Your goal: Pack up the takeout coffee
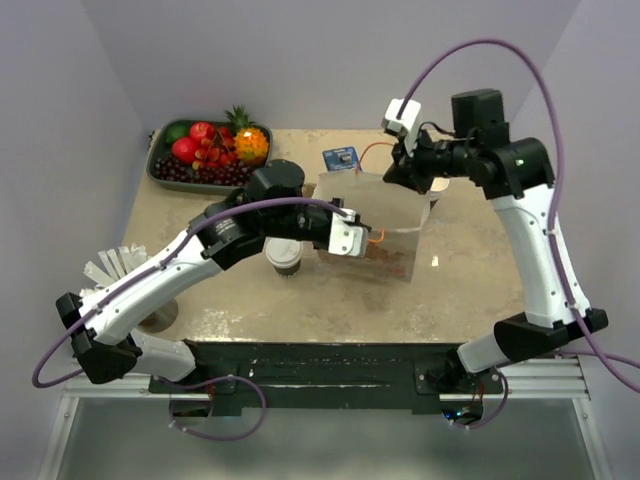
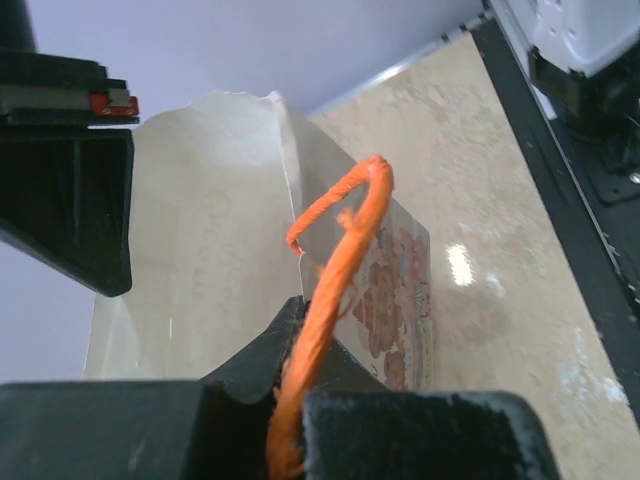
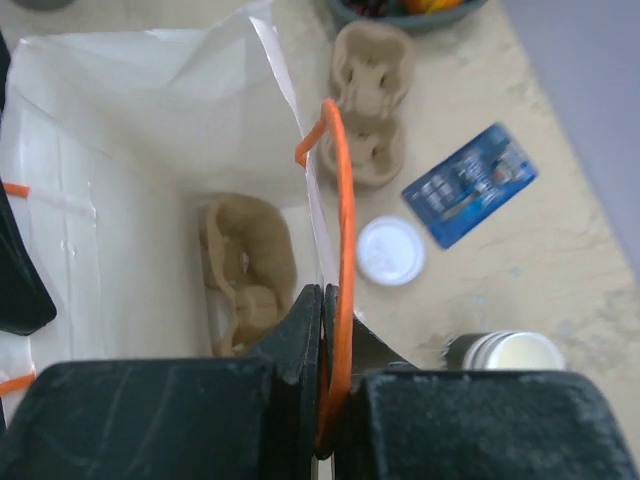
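The takeout coffee [image 1: 284, 258], a dark-brown cup with a pale top, stands on the table just left of a white paper bag [image 1: 385, 215], below my left forearm. My left gripper [image 1: 350, 238] [image 2: 305, 330] is shut on the orange cord handle [image 2: 340, 230] at the bag's near-left rim. At the far-right rim my right gripper [image 1: 395, 175] [image 3: 322, 300] is shut on the other orange handle [image 3: 343, 200]. Held between the two, the bag [image 3: 150, 110] gapes wide. A moulded-pulp carrier [image 3: 245, 270] lies on its bottom.
A tray of fruit [image 1: 205, 150] sits at the far left. Beyond the bag lie a blue card [image 3: 470, 185], a loose white lid [image 3: 391, 250], a second pulp carrier [image 3: 370, 100] and a stack of nested cups [image 3: 505, 352]. Clear plastic pieces [image 1: 115, 265] stand at the left edge.
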Controlling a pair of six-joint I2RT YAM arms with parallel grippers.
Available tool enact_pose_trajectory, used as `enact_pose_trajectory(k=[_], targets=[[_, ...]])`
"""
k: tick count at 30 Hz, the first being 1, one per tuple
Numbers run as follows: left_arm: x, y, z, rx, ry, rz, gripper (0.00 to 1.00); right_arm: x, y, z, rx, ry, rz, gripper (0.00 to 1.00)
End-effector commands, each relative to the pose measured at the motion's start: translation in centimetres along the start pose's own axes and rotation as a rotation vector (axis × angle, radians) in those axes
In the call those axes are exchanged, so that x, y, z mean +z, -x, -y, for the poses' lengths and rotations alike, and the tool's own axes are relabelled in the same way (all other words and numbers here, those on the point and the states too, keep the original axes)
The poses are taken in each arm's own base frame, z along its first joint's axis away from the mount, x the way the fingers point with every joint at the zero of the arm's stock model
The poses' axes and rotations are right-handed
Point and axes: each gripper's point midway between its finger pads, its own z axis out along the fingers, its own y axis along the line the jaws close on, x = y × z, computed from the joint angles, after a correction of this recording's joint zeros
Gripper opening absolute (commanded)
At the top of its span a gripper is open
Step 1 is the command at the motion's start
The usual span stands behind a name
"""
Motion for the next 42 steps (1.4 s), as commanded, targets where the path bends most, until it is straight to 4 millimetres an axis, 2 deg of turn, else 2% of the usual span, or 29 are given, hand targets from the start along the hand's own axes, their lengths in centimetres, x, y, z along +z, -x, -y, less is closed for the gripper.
enact_pose_trajectory(k=[1,5,11,13,14,16,17,18,19,20,21,22,23,25,28,31,34,37,40,42], targets=[[-2.5,4.9,-3.5,0.102,0.1,0.074,0.0,-3.6,4.4,0.3,-0.065,-0.078,0.104,0.0],[-3.1,6.4,-4.6,0.124,0.125,0.089,0.0,-4.8,5.7,0.9,-0.08,-0.127,0.135,0.0],[-2.9,6.7,-4.6,0.121,0.102,0.092,0.0,-4.6,5.5,1.0,-0.077,-0.13,0.128,0.0],[-2.5,5.9,-4.2,0.115,0.086,0.074,0.0,-4.3,4.7,0.8,-0.071,-0.116,0.107,0.0],[-2.2,5.2,-3.7,0.124,0.066,0.06,0.0,-3.3,3.2,0.6,-0.062,-0.091,0.067,0.0],[-1.1,2.4,-1.7,0.079,0.013,0.016,0.0,-3.2,1.5,-0.1,-0.072,-0.095,0.048,0.0],[-1.1,2.1,-1.2,0.067,0.021,0.032,0.2,-1.0,-2.5,-0.9,-0.024,-0.042,-0.034,0.08],[0.5,-2.2,1.9,-0.011,-0.034,-0.029,0.46,-0.1,-3.6,-0.9,-0.022,-0.043,-0.034,0.5],[0.9,-3.5,3.2,-0.061,-0.042,-0.037,0.72,-0.7,-4.5,-1.9,-0.014,-0.054,-0.024,0.8],[1.0,-3.4,3.8,-0.049,-0.03,-0.01,0.99,1.0,-8.1,-3.1,0.071,-0.02,-0.089,0.99],[1.6,-5.5,5.8,-0.077,-0.057,-0.033,0.99,1.2,-8.8,-3.4,0.09,-0.028,-0.089,0.99],[1.6,-5.3,6.1,-0.078,-0.047,-0.022,0.99,0.8,-9.0,-3.9,0.099,-0.024,-0.085,0.99],[1.5,-4.4,5.4,-0.049,0.002,0.004,0.99,0.5,-8.7,-4.2,0.111,-0.026,-0.076,0.99],[1.4,-3.8,4.7,-0.034,0.024,0.021,0.99,-0.1,-7.5,-4.0,0.098,-0.041,-0.037,0.99],[1.4,-3.0,3.9,-0.001,0.027,0.021,0.99,-1.0,-4.9,-3.4,0.065,-0.061,0.031,0.99],[1.4,-2.7,3.8,0.028,0.016,0.03,0.99,-0.6,-4.1,-3.0,0.062,-0.054,0.046,0.99],[1.5,-2.9,4.2,0.045,-0.008,0.028,0.98,0.2,-4.4,-2.6,0.068,-0.045,0.032,0.99],[1.6,-3.0,4.2,0.059,-0.011,0.028,0.94,0.6,-5.2,-2.1,0.076,-0.061,0.0,0.98],[1.7,-2.5,4.2,0.067,-0.022,0.047,0.83,0.6,-5.4,-2.0,0.067,-0.061,-0.012,0.94],[1.7,-1.7,3.8,0.074,-0.021,0.063,0.75,0.3,-5.0,-2.0,0.059,-0.057,-0.011,0.84]])
